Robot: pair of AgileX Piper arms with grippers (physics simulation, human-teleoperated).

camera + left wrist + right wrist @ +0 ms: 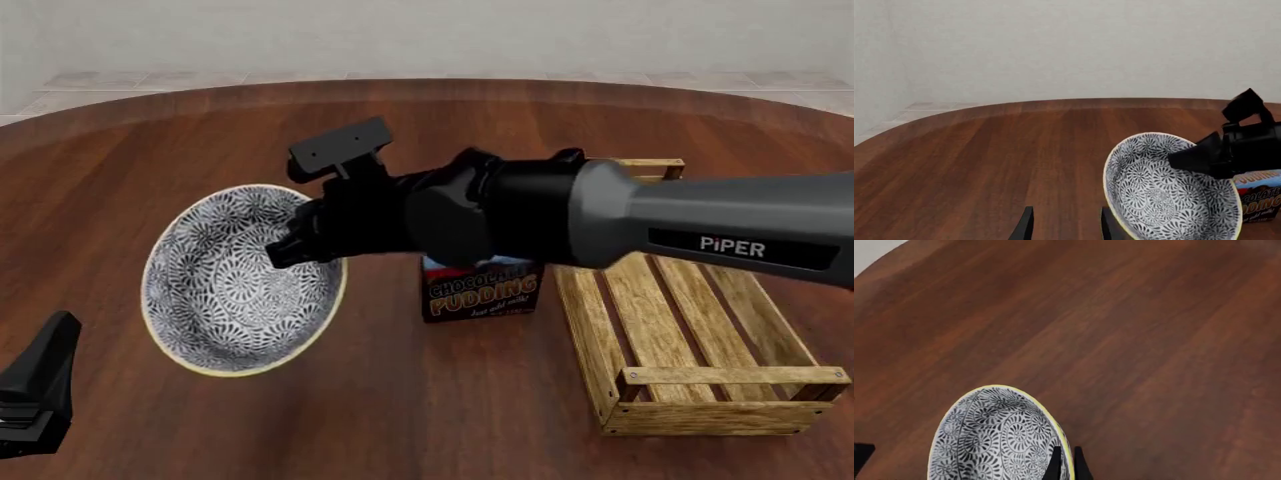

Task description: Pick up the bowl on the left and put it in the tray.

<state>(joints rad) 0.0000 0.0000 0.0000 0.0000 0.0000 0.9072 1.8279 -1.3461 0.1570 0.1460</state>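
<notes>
Wooden table [400,420], tilted bowl [234,285] rim pinched in right pincer [287,250].

Right arm [694,225] outstretched leftward, jaws pinched; left gripper [1064,225] low, parted.

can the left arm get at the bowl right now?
Probably not cleanly. The right claw is clamped on the rim of the bowl, holding it tilted, and the right arm spans across it. The left claw sits open, low beside the bowl; only its near-left edge looks free.
</notes>
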